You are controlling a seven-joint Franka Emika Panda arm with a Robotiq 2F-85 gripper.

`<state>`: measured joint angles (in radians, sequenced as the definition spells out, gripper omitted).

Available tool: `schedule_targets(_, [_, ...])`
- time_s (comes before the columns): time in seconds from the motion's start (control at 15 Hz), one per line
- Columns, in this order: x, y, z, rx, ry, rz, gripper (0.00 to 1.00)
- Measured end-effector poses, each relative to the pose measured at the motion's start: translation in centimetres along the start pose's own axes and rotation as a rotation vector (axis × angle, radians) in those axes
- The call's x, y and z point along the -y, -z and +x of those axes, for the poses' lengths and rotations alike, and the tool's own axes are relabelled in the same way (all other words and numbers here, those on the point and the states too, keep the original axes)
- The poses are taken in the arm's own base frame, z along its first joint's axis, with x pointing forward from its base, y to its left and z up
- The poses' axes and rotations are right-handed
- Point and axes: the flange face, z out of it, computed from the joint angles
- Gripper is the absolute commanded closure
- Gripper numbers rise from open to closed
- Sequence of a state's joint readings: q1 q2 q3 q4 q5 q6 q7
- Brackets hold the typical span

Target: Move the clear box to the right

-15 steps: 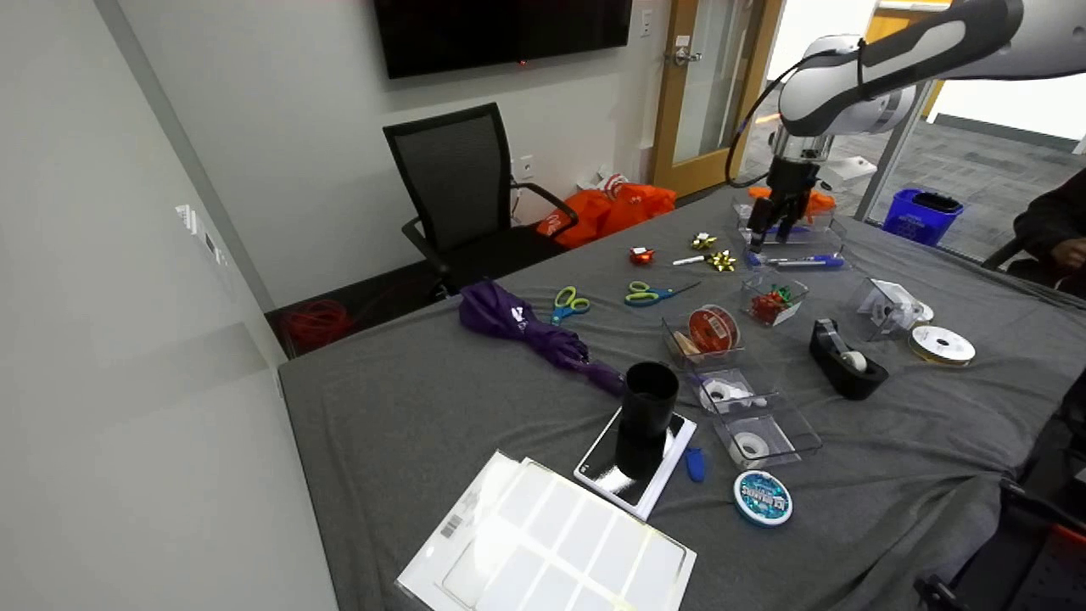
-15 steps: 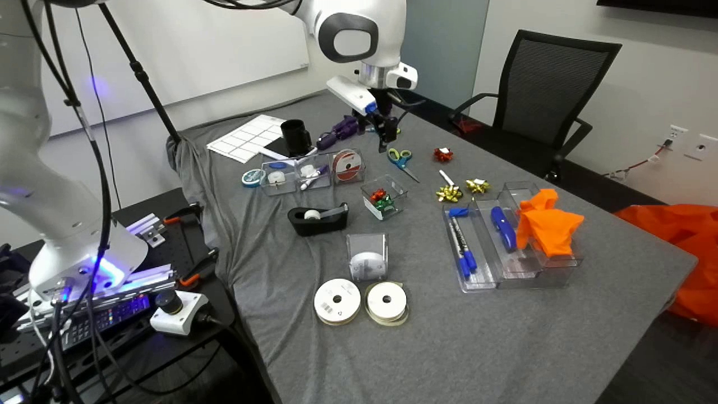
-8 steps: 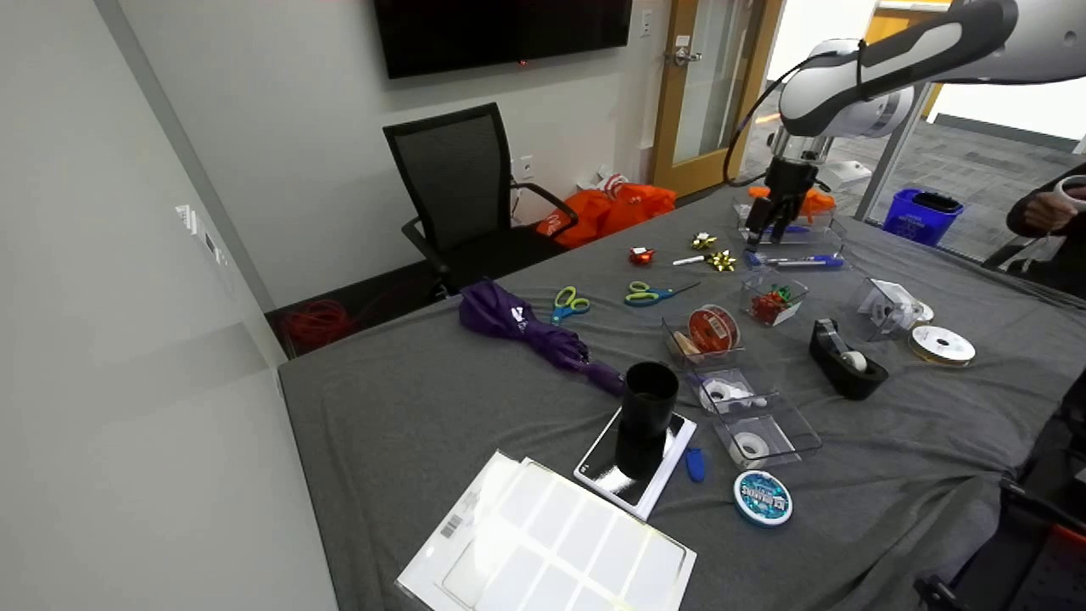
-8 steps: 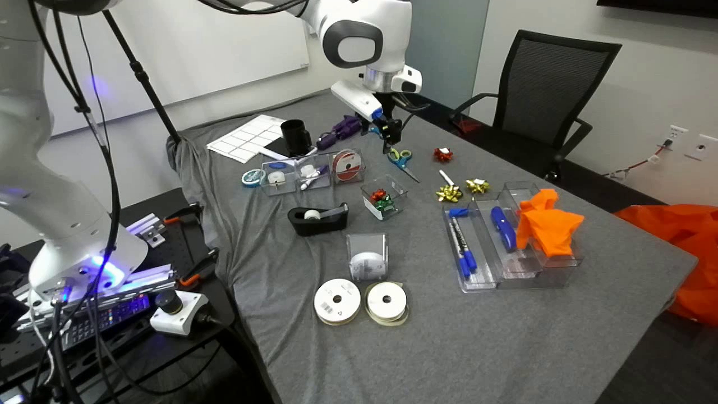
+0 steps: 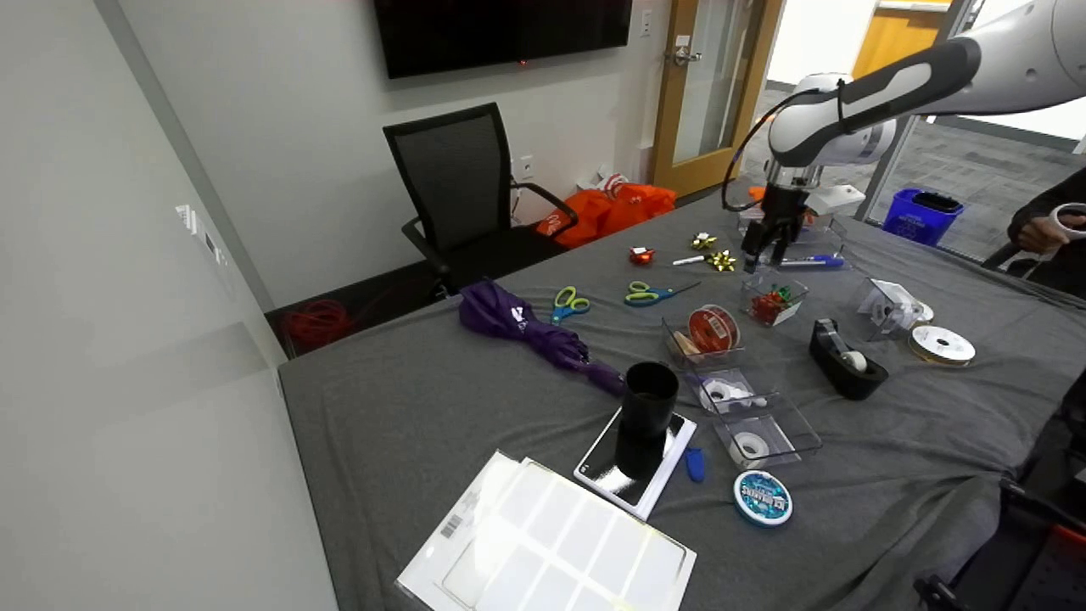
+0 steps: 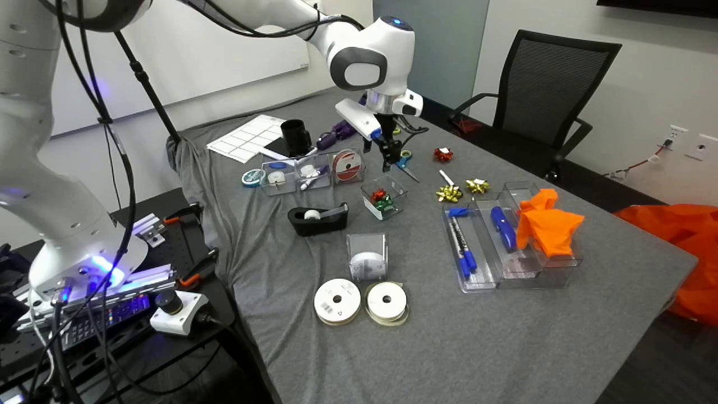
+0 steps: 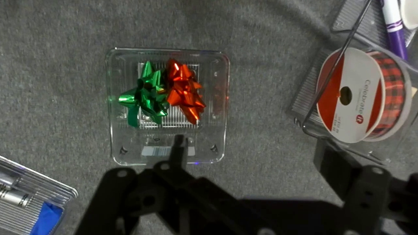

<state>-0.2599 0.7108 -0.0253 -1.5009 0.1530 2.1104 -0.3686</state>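
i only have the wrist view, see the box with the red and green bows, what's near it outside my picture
Observer: In both exterior views a black tape dispenser stands close to it, not touching.
Operator: ok, am i touching down
Observer: Apparently not: in an exterior view the gripper seems to hang above the table.
Operator: and what's past the pen tray bottom left
Observer: In an exterior view, a bunched orange cloth shows past it.
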Motion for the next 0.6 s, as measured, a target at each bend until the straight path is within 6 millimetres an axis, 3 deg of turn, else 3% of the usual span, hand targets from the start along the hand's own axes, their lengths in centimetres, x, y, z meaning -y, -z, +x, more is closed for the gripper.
schedule_targets(0.53, [-1.3,-4.7,1.9,-0.016,0.007,-0.030,0.00])
schedule_targets(0.6, [-1.4,-5.3,2.0,-0.012,0.007,-0.029,0.25])
